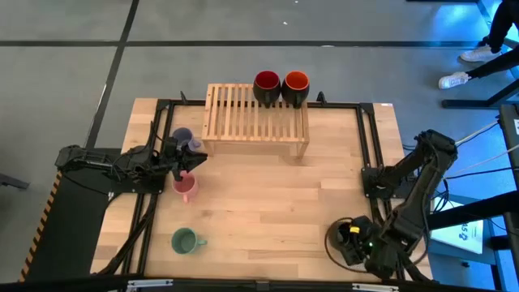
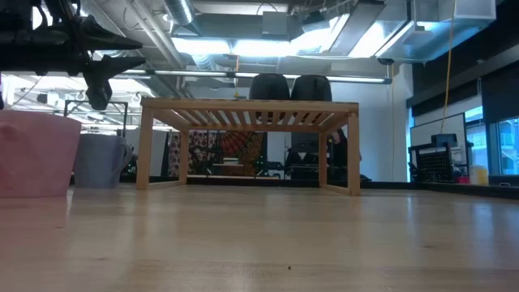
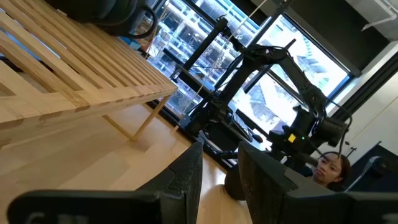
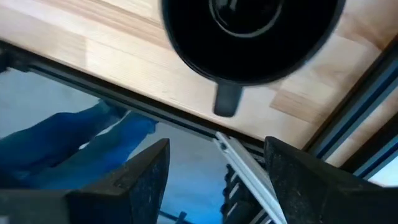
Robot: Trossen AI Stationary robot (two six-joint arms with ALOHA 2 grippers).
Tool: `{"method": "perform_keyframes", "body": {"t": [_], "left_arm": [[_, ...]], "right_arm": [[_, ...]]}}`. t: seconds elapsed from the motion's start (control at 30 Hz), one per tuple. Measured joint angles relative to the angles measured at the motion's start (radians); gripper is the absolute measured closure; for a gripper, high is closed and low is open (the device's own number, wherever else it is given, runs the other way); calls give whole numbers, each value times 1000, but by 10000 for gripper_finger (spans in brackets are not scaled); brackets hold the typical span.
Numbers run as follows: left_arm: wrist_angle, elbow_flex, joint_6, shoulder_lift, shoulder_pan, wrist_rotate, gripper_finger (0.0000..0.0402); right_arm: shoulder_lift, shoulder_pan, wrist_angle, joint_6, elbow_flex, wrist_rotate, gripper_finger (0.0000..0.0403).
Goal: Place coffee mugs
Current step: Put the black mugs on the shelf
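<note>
Nearby, pink mug [image 1: 185, 186] below left gripper [image 1: 190, 158]

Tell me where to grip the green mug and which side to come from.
Grip the green mug by its rim wall, coming straight down. It stands upright, mouth up, with nothing close beside it. Its handle points toward the middle of the table, so pinch the wall on the side away from it. The left hand is nearest.
</note>
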Motion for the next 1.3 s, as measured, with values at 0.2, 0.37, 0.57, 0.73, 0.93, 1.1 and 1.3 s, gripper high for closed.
{"method": "perform_keyframes", "body": {"t": [0.2, 0.37, 0.57, 0.73, 0.93, 1.1, 1.3], "left_arm": [[0, 0, -2, 0, 0, -21, 305], [1, 0, -25, 0, 0, -71, 305], [11, 0, -80, 0, 0, -135, 305], [21, 0, -80, 0, 0, -186, 305], [19, 0, -75, 0, 0, -233, 305], [18, 0, -73, 0, 0, -246, 305], [18, 0, -72, 0, 0, -246, 305]], "right_arm": [[93, 72, 40, 12, 0, 22, 155], [164, 110, 22, 9, 0, 81, 155], [239, 133, 20, 0, 0, 140, 155], [282, 129, 14, -7, 0, 172, 155], [282, 110, -55, -3, 1, 184, 155], [282, 110, -54, -15, 1, 185, 185], [282, 110, -45, -22, 1, 182, 309]]}}
